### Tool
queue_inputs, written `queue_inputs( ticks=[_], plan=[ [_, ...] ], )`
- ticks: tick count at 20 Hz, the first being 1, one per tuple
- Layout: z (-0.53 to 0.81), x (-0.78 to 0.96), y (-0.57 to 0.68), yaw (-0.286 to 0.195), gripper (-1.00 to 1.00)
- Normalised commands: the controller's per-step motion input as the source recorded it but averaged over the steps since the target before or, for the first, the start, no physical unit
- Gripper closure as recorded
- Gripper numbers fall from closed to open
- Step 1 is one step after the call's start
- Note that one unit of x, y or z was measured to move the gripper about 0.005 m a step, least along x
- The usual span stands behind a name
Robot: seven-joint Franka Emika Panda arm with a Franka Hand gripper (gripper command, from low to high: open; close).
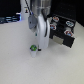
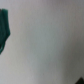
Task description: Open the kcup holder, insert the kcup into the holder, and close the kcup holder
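The kcup (image 1: 33, 49), a small whitish cup with a green top, stands upright on the pale table. Towards the exterior view's right sits the kcup holder (image 1: 63, 33), a black box with pale marks on its front; the blur hides whether its drawer is out. My white arm comes down from the top, and my gripper (image 1: 43, 44) hangs just to the exterior view's right of the kcup, between it and the holder. Its fingers are too blurred to read. The wrist view shows only grey blur and a dark teal shape (image 2: 4, 30) at one edge.
The pale table (image 1: 20, 65) fills the front of the exterior view. Dark clutter (image 1: 10, 20) lines the back on the exterior view's left, behind the arm.
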Motion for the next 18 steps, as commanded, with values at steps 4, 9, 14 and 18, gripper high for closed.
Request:
queue_inputs(
  ticks=[4,9,14,18],
  plan=[
    [-0.31,-0.02,-0.38,-0.26,-1.0],
    [-0.27,0.08,-0.19,-0.231,-1.0],
    [-0.31,0.13,-0.14,-0.215,-1.0],
    [-0.2,-0.03,-0.13,-0.176,-1.0]
  ],
)
